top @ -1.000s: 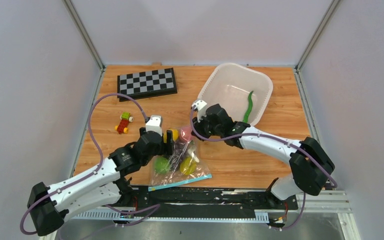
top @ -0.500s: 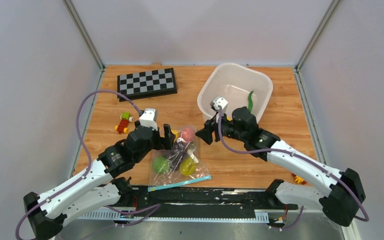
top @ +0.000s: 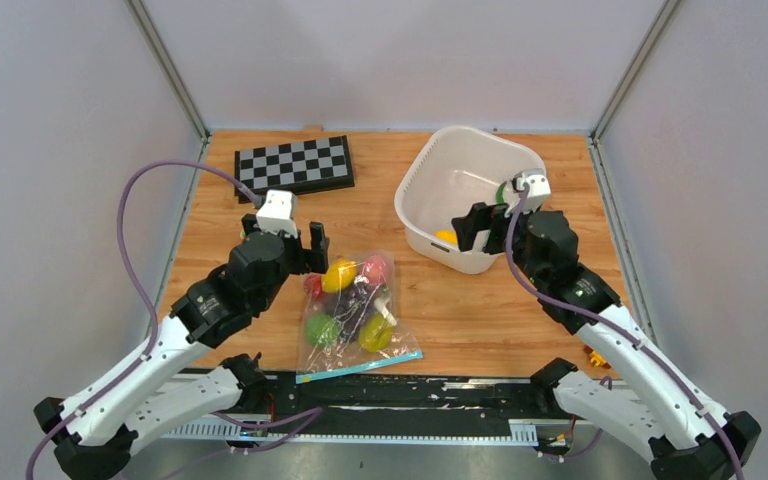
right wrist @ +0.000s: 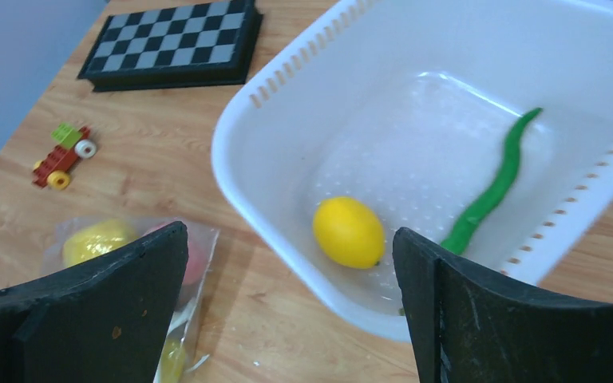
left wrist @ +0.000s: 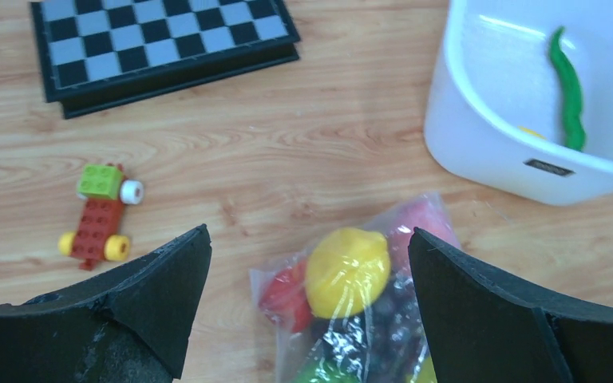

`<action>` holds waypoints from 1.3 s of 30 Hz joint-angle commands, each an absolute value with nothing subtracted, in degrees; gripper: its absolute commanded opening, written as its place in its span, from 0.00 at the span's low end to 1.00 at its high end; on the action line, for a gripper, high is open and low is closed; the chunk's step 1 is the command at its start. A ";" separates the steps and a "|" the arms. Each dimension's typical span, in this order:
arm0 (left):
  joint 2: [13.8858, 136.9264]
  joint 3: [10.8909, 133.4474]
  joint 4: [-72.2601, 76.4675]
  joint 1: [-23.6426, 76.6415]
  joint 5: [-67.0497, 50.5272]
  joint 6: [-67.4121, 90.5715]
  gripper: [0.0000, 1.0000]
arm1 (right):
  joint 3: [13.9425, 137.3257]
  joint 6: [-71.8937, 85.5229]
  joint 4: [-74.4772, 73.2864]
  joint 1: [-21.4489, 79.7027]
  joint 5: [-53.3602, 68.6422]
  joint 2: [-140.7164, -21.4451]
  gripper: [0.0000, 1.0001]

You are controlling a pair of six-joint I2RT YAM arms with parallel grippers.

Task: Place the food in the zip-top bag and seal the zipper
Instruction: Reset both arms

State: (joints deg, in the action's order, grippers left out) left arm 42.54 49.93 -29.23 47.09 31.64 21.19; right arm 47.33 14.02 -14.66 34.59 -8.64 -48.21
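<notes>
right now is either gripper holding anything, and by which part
Nothing is held. The left gripper is open above the zip-top bag; the right gripper is open over the white basket.

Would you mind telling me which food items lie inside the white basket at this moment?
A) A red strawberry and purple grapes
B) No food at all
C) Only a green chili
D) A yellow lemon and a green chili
D: the right wrist view shows a yellow lemon and a long green chili lying apart on the floor of the white basket.
</notes>
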 commanded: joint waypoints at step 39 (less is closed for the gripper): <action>48.25 64.18 -41.51 15.63 23.62 25.51 1.00 | 71.28 15.83 -26.96 7.38 -5.67 -61.18 1.00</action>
State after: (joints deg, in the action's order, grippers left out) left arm 46.13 60.71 -38.98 15.97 20.82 27.68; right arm 68.10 16.67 -26.74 7.42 -6.04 -61.23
